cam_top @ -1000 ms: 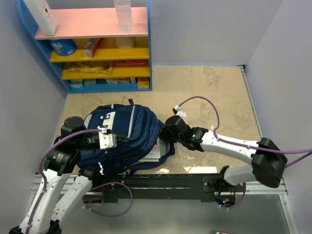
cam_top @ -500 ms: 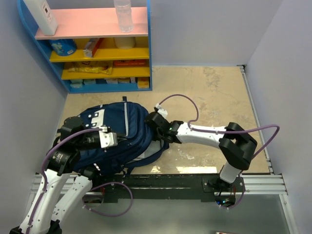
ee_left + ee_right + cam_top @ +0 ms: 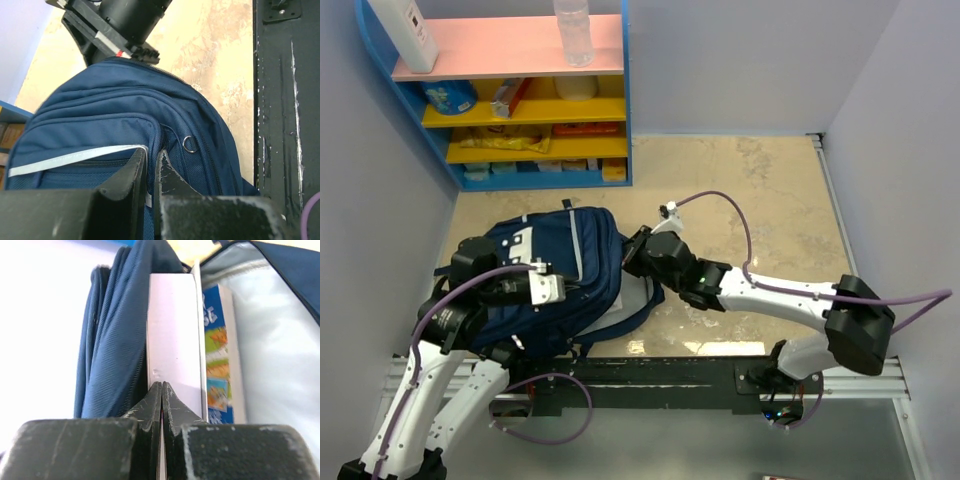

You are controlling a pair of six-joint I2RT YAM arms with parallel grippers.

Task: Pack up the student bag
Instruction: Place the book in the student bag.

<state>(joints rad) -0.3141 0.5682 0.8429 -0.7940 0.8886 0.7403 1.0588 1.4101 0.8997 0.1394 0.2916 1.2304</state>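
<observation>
Right wrist view: right tool, shut tight and empty, tips against a white-spined picture book standing in the grey-lined mouth of the navy fabric student bag, near left on the marbled beige bench. Left tool, nearly closed, appears to pinch the bag's front. In the past second the right arm pushed leftward, seating the book deeper; closing the bag likely remains.
</observation>
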